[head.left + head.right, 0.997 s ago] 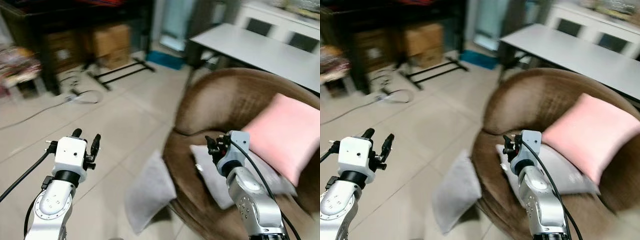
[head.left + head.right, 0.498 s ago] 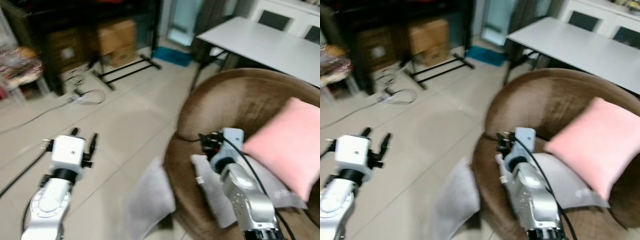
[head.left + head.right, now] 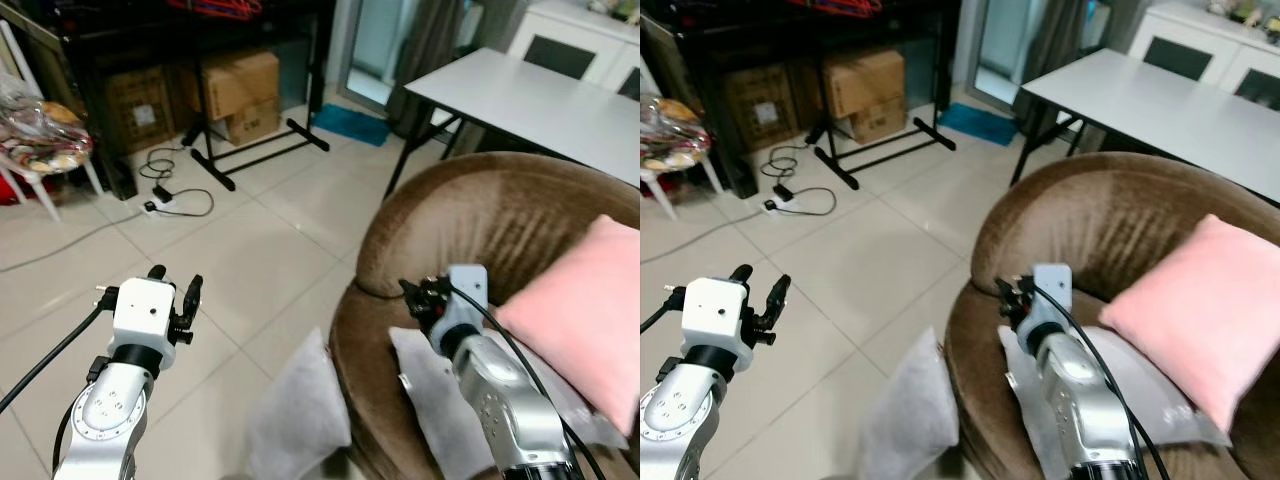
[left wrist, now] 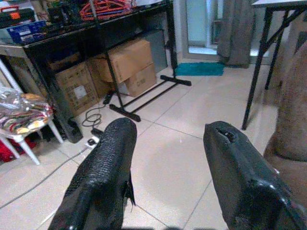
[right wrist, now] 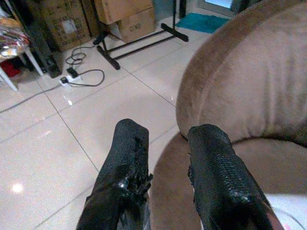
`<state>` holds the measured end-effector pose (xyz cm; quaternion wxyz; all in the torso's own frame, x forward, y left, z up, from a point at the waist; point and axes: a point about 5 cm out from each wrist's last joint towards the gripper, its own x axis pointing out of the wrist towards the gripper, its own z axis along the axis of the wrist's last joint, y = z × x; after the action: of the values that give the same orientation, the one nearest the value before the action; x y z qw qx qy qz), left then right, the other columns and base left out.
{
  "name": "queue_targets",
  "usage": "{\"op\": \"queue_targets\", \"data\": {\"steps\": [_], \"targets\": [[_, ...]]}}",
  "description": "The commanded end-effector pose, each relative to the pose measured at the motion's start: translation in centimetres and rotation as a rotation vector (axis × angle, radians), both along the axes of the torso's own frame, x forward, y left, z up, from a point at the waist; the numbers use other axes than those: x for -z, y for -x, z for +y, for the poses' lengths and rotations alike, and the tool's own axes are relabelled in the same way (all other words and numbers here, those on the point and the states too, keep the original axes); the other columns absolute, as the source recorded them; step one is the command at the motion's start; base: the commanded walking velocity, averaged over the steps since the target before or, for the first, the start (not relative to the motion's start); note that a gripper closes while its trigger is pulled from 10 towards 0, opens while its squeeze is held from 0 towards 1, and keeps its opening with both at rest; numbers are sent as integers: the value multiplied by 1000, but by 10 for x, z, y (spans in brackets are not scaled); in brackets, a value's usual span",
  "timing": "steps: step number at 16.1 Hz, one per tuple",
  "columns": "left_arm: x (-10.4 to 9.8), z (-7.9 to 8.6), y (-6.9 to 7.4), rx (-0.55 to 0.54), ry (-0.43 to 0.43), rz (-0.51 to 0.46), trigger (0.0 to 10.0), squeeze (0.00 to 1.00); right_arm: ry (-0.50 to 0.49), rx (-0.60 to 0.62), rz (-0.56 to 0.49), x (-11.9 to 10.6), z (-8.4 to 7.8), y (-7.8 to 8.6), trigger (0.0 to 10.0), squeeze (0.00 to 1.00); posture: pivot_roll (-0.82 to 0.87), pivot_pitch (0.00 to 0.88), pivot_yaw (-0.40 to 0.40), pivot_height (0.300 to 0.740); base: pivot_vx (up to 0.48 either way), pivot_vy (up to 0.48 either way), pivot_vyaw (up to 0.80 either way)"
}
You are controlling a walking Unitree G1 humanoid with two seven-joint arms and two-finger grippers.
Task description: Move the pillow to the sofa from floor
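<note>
Nearest, both arms are raised in front of the robot. Left gripper (image 3: 175, 287) hangs over the tiled floor (image 3: 240, 250), fingers spread with a clear gap between them, holding nothing. Right gripper (image 3: 418, 296) is above the front rim of the round brown sofa (image 3: 480, 220); its fingers are also parted, empty, gap narrower than on the left.

Low down between the arms, a grey pillow (image 3: 298, 415) sits on the floor, leaning against the sofa's outer front wall and touching it.

On the sofa seat: a second grey pillow (image 3: 430, 400) lies flat under the right arm, and a pink pillow (image 3: 585, 320) rests tilted against the backrest, overlapping the grey one's far side.

Further out on the floor, a white power strip with a looped black cable (image 3: 175, 200) lies near a black T-shaped stand foot (image 3: 260, 150). Behind it, cardboard boxes (image 3: 240, 85) are stacked under a dark rack. A white stool with a bagged bundle (image 3: 40, 135) stands to the far left.

Behind the sofa, a white table (image 3: 530, 100) on black legs; a teal mat (image 3: 350, 120) lies by the doorway.
</note>
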<state>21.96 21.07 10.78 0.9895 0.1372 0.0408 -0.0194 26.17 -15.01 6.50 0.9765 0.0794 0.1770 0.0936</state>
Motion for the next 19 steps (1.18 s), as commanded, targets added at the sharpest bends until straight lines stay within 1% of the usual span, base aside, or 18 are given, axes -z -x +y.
{"op": "queue_targets", "data": {"steps": [1,3,4,5,6,7,11,13,14,15,16,17,18,19], "targets": [[-3,-2,0,8,-15,-16,10000,0,-8,-5,-4,2,-2,1,10000,0,75,0,-95,720,0,0,0],[-3,-1,0,6,-13,-16,10000,0,-19,-13,-10,2,-1,2,10000,0,74,0,-93,705,0,0,0],[-2,-2,0,18,-6,-7,10000,0,-37,-18,-18,1,-1,3,10000,863,72,0,-89,695,0,0,0],[-2,-4,0,30,22,2,10000,514,-53,-20,-26,0,0,4,10000,1000,71,0,-85,685,0,0,0],[-2,-4,1,31,31,3,10000,514,-56,-20,-29,0,1,4,10000,1000,71,0,-85,680,0,0,0],[-2,-5,1,39,50,7,10000,1000,-65,-24,-34,-1,2,5,10000,1000,71,0,-83,670,0,0,0],[-3,-4,1,44,50,8,10000,1000,-69,-38,-41,-1,5,6,10000,1000,77,0,-85,631,0,0,0],[-4,-3,2,43,35,5,10000,1000,-50,-48,-38,0,7,4,10000,1000,79,0,-86,612,0,0,0],[-4,-2,2,28,18,-8,10000,1000,-52,-52,-43,0,7,4,10000,435,80,0,-87,607,0,0,0],[-4,-1,3,20,13,-14,10000,1000,-57,-53,-46,-1,8,4,10000,435,80,0,-88,607,0,0,0],[-5,0,3,-3,13,-27,10000,392,-50,-65,-41,0,9,4,10000,0,80,0,-88,607,0,0,0],[-5,0,3,-8,13,-29,10000,247,-47,-69,-39,0,9,4,10000,0,83,0,-92,607,0,0,0],[-5,0,4,-13,11,-33,10000,216,-39,-74,-38,1,9,4,10000,0,85,0,-96,607,0,0,0],[-5,0,5,-13,13,-41,10000,227,-32,-82,-38,1,9,3,10000,0,87,0,-101,607,0,0,0]]}}
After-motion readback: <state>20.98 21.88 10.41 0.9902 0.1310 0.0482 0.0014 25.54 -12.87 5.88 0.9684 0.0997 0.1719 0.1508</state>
